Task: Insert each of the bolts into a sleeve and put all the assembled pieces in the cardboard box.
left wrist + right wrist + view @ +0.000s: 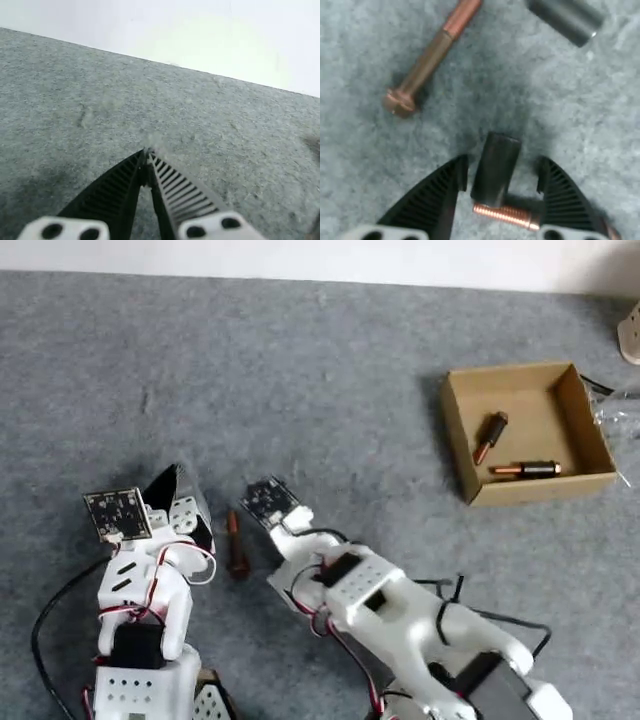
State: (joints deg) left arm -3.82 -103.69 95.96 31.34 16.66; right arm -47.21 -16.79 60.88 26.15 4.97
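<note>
In the right wrist view my right gripper [502,161] is open just above the carpet. A dark sleeve [495,170] lies between its fingers, and a short copper threaded bolt [506,216] lies crosswise at the sleeve's near end. Farther out lie a long copper bolt [427,60] and a second dark sleeve [565,17]. The high view shows a bolt [235,545] on the carpet between the two arms. My left gripper [147,155] is shut with nothing in it, over bare carpet. The cardboard box [460,440] at the right holds two assembled pieces [490,437] [525,470].
Grey carpet covers the table. A white object [630,332] and clear plastic [618,412] lie past the box at the right edge. Black cables [455,590] trail from the right arm's body near the front edge.
</note>
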